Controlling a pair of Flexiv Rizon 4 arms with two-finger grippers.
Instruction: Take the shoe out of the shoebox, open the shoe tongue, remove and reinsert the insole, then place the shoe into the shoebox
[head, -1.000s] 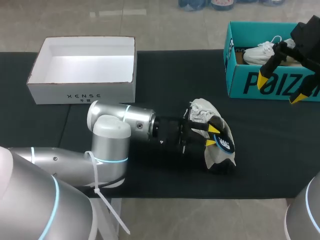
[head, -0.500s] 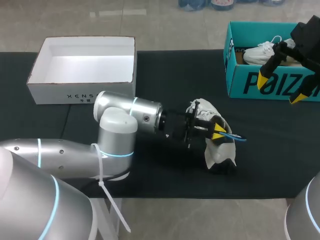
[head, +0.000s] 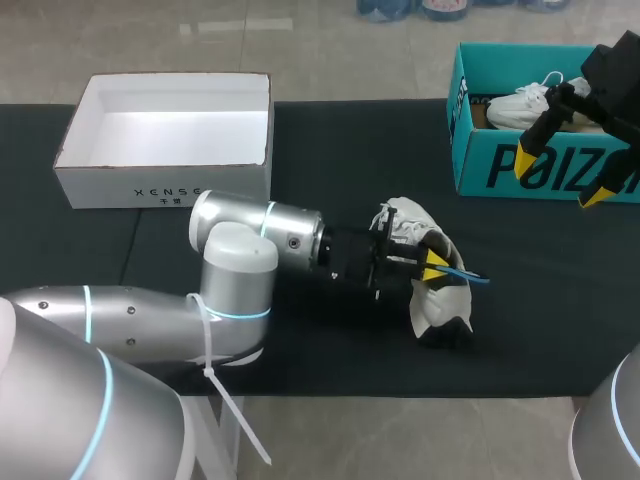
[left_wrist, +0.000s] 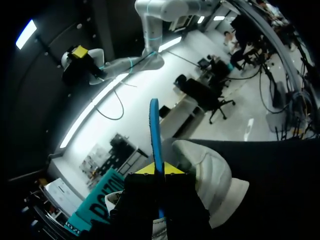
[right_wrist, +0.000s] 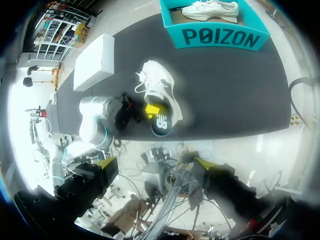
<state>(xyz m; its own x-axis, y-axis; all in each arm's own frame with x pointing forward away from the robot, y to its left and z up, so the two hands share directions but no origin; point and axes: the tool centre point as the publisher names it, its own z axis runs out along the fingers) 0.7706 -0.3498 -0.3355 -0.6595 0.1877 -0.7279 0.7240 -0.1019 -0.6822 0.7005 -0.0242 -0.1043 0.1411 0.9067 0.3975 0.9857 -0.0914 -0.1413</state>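
Insole (left_wrist: 154, 127) partly out of shoe (head: 441, 302), clamped in left fingers (left_wrist: 145, 170), seemingly rightward; right fingers (head: 522, 166) apart

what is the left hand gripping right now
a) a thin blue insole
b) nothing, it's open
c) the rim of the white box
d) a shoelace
a: the left hand has its two yellow tips pinched on the thin blue insole, which sticks out ahead of them, with the white shoe lying just beside it on the table.

White laced shoe (head: 438, 305) well apart from the open teal shoebox (head: 500, 165), thin blue insole (head: 468, 273) jutting out over it.
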